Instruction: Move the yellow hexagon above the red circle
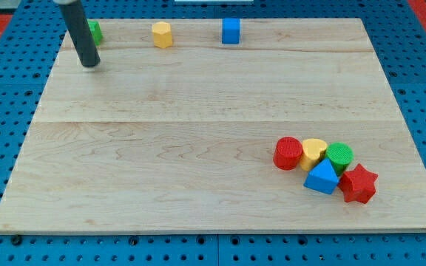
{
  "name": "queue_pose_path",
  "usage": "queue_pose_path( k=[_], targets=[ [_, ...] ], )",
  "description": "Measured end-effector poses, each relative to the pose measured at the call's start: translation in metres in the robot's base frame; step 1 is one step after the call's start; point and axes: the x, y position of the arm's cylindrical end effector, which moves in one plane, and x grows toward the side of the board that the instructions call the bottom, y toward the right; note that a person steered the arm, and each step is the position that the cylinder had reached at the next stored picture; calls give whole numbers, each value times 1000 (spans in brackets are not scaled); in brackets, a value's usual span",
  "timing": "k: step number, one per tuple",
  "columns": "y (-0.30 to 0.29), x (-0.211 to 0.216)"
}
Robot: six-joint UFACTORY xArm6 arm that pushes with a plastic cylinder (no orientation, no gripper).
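Observation:
The yellow hexagon (162, 34) sits near the view's top edge of the wooden board, left of centre. The red circle (288, 153) lies at the lower right, at the left end of a cluster of blocks. My tip (90, 64) rests on the board at the upper left, about 100 pixels left of and a little below the yellow hexagon, far from the red circle. The rod partly hides a green block (95, 31) behind it.
A blue cube (231, 30) stands at the top, right of the hexagon. Touching the red circle is a yellow heart-like block (313, 153); further right are a green circle (339, 157), a blue triangle (322, 178) and a red star (359, 184). The board (198, 148) lies on a blue pegboard.

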Motion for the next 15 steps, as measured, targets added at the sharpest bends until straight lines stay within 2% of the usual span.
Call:
queue_pose_path(
  k=[1,3,4,5,6,7,8,9,11,12,13,15],
  targets=[
    [33,-40],
    [110,-85],
    [166,-54],
    [221,22],
    [248,86],
    [225,82],
    [222,60],
    [186,56],
    [177,5],
    [137,11],
    [130,48],
    [69,80]
  ],
)
